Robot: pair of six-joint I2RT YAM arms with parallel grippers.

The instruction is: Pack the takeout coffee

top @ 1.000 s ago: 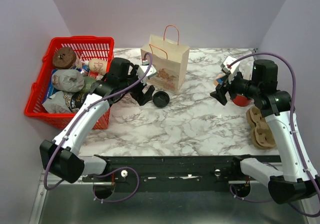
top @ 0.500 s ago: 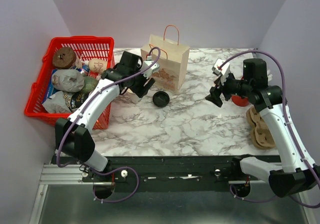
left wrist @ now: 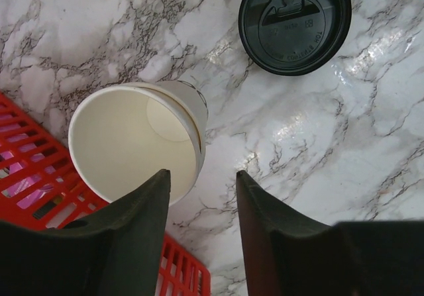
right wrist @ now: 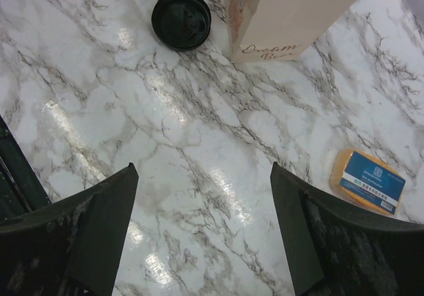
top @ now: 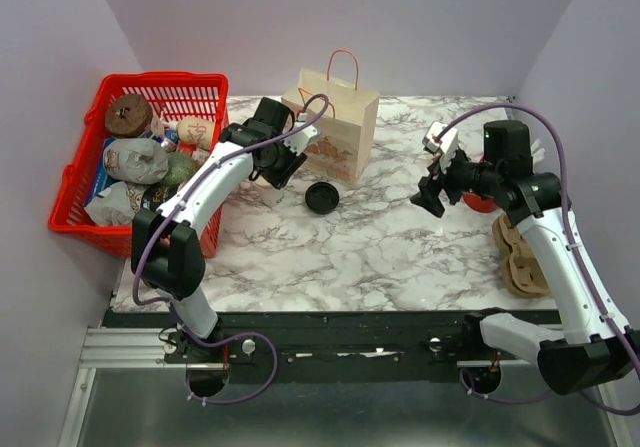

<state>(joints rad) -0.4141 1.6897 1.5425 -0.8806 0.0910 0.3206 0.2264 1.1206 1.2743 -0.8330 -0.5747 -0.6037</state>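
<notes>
No lidded takeout coffee shows in any view. An open, lidless paper cup [left wrist: 136, 144], whitish outside and cream inside, stands on the marble beside the red basket. A loose flat black lid [left wrist: 295, 24] lies to its right; it also shows in the top view [top: 321, 198] and the right wrist view [right wrist: 181, 20]. My left gripper [left wrist: 202, 177] is open and empty just above the cup, its left finger over the cup's rim. The paper bag [top: 335, 127] stands upright behind. My right gripper [right wrist: 202, 170] is wide open and empty over bare marble, right of the lid.
A red basket [top: 150, 85] full of groceries stands at the left, its edge under my left gripper [left wrist: 26, 183]. A cardboard cup carrier [top: 522, 257] and a red object [top: 482, 201] lie at the right. An orange and blue packet [right wrist: 368, 180] lies near the bag.
My left gripper has moved down and back toward the bag, and the arm has stretched out. My right gripper has shifted slightly left. The lid and bag have not moved.
</notes>
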